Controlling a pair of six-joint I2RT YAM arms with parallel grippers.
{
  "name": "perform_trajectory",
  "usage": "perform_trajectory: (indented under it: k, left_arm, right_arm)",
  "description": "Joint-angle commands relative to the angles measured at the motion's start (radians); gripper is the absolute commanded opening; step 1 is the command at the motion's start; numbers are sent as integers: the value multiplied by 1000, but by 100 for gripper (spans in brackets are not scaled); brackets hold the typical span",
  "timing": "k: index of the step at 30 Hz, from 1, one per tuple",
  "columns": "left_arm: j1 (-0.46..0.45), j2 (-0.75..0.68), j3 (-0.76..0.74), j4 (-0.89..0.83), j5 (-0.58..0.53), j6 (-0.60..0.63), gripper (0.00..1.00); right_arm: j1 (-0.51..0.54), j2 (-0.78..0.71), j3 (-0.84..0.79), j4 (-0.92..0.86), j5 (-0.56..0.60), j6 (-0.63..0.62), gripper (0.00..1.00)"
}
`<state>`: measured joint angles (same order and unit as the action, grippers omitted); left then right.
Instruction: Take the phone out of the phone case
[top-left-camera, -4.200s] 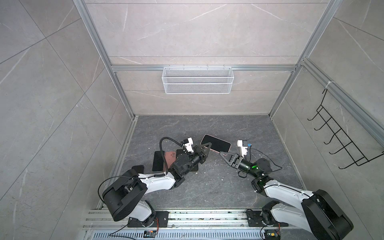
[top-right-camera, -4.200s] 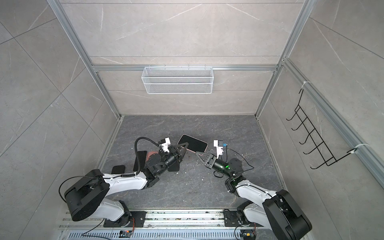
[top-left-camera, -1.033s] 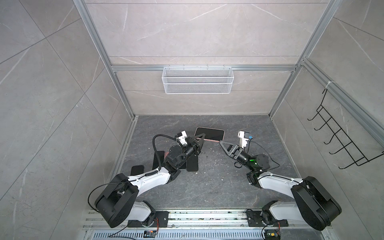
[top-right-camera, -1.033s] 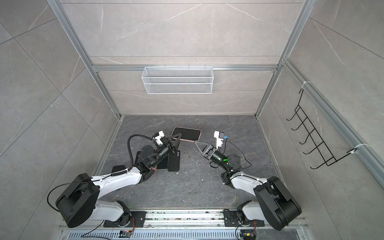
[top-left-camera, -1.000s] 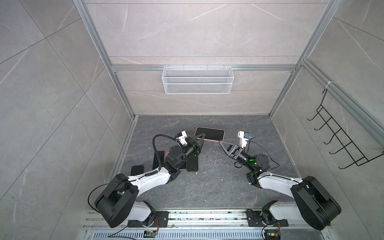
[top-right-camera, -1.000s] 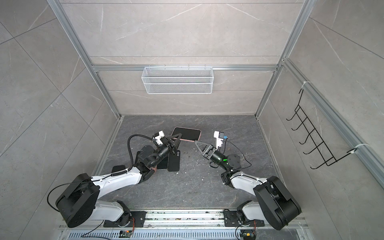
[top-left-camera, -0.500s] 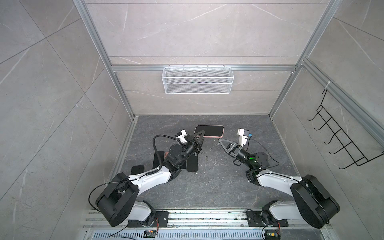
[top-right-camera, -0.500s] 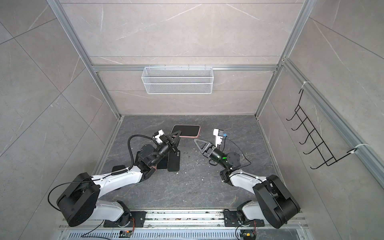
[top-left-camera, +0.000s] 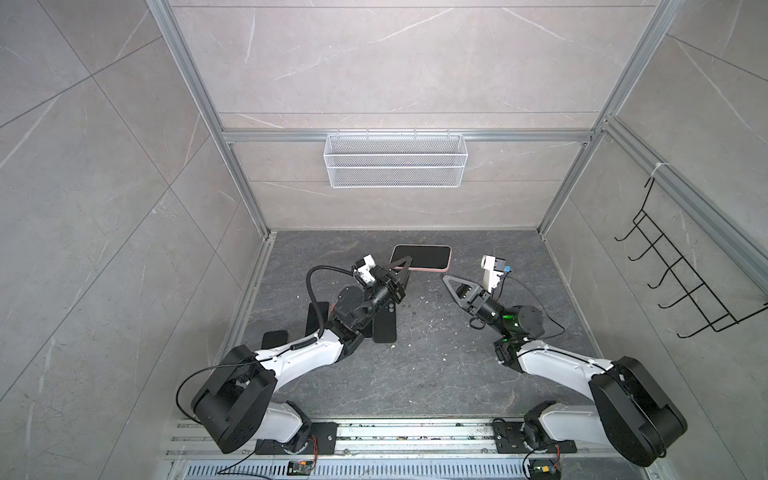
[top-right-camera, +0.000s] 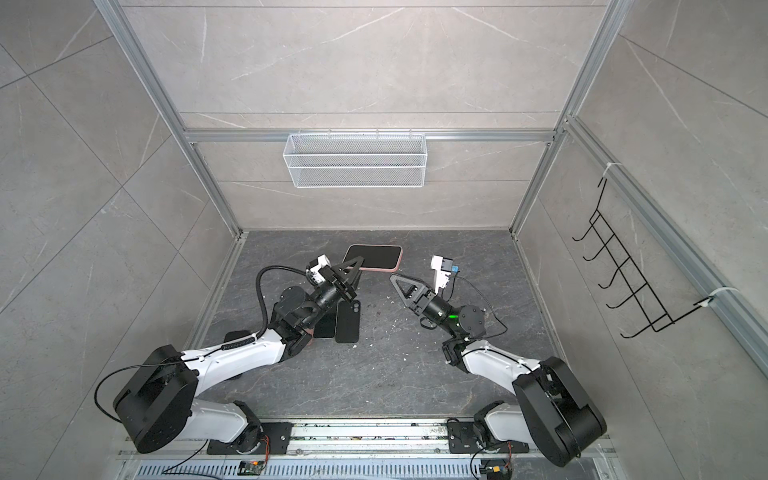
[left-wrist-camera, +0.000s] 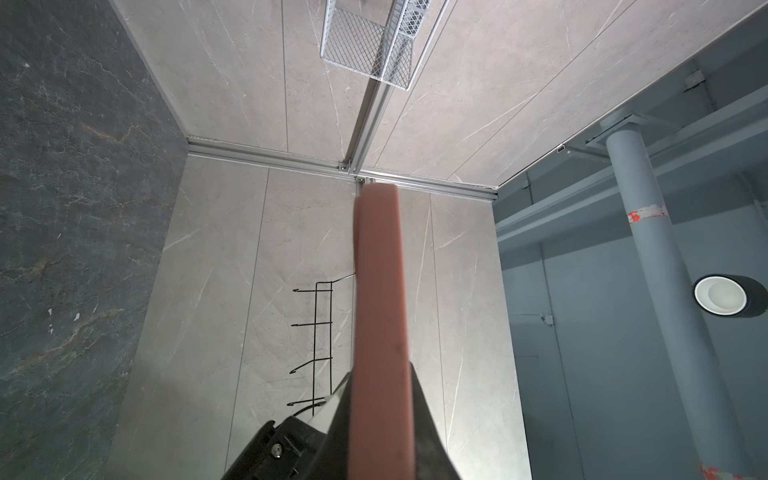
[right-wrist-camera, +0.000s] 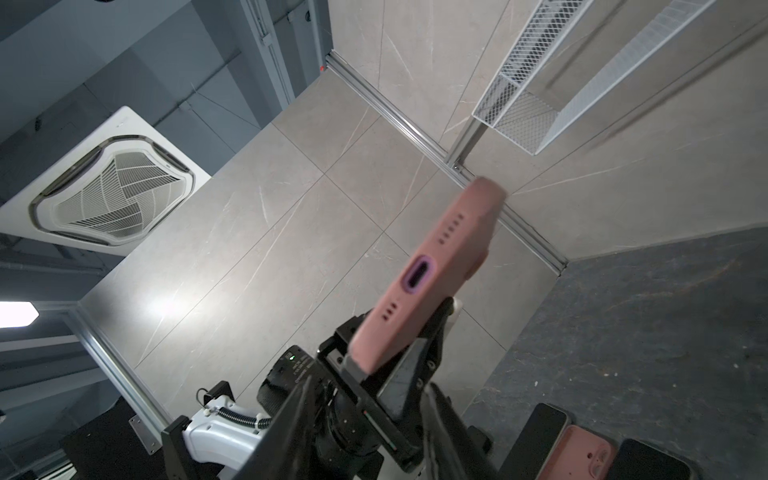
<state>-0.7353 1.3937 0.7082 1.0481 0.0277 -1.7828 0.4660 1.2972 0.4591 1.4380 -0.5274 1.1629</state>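
Left claw (top-left-camera: 404, 266) is pinched tight on one short end of the phone (top-left-camera: 422, 257) and holds it up off the bench (top-left-camera: 415, 370). Close by, the right claw (top-left-camera: 451, 281) has its jaws apart and holds nothing. It hangs near the phone's other end and does not touch it. Both claws are on the near side of the wire basket (top-left-camera: 395, 166) and well apart from it. The phone is held in the air with its screen up, in front of the basket's middle and lower down.

The phone sits snug in its pink phone case (right-wrist-camera: 428, 266). So I think the pulling part has only begun: one arm holds, and the other has grabbed and let go again. Next, the right claw likely needs to reach the free end, pinch just the pink lip and peel it back. The left claw must hold firm while that happens. A pinch on phone and case together would pull nothing apart.

Farthest from the basket, some dark phones (top-left-camera: 384, 322) lie on the bench, partly under the left arm, so I cannot count them. A spare pink case (right-wrist-camera: 582, 457) beside them is cut off in the right wrist view. The left wrist view shows the held case only from its thin edge. I cannot tell if the left claw grips the case alone or the phone too.
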Motion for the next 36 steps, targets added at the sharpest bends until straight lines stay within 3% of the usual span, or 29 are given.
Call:
perform_trajectory:
  k: [1,28,32,36]
  left_arm:
    - [2,-15,12,126,-12,-5,0]
    - [-12,-12,5,120,-14,38,0]
    - [-13,-10,7,123,-11,40,0]
    - [-12,-9,9,118,-9,43,0]
  right_arm:
    - [-1,-23,-15,27,6,4,50]
    - [-4,63,68,27,51,73,49]
    - [-9,76,69,29,53,77,43]
    - [-8,81,67,29,53,78,27]
